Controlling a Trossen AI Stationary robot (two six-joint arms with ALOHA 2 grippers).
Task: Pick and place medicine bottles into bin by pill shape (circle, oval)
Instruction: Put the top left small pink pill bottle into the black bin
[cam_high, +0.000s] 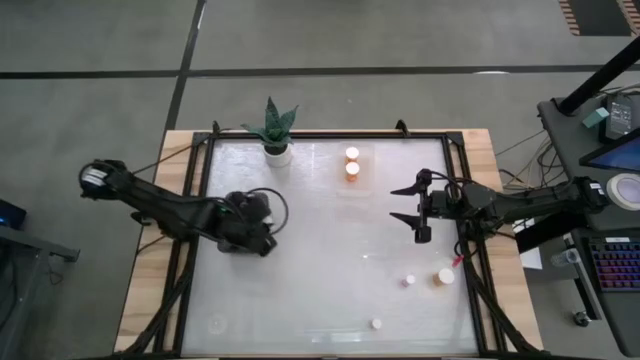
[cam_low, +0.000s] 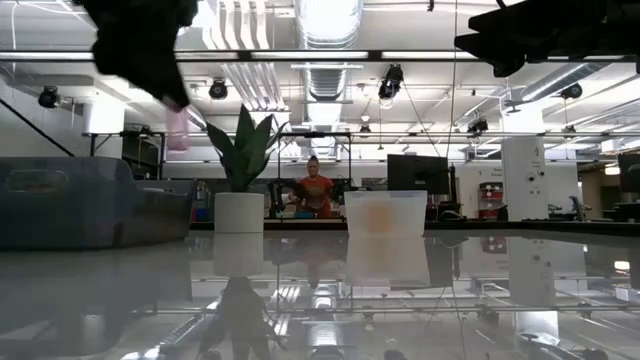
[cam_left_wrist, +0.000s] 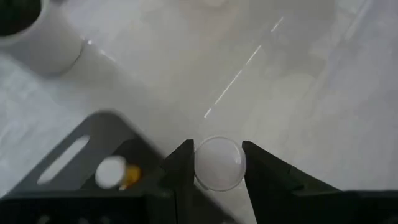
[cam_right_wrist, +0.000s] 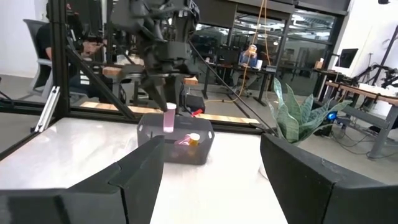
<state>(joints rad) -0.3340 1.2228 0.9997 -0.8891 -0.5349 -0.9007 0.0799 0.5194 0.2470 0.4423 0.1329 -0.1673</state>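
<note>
Pink bottle is hanging in my left pincer above the dark bin; I'm releasing next, right pincer waiting open.

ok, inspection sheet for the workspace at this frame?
Surface: glossy white table, wooden edges.
Job's things: two orange bottles in clear tray; three loose bottles front right; dark bin holds bottles.
Clutter: potted plant.
Grippers: left gripper shut on pink bottle above dark bin; right gripper open, holding nothing.
Cables: loops at left arm, wires off the table's right edge.
Surroundings: seated person, desks, monitors.
</note>
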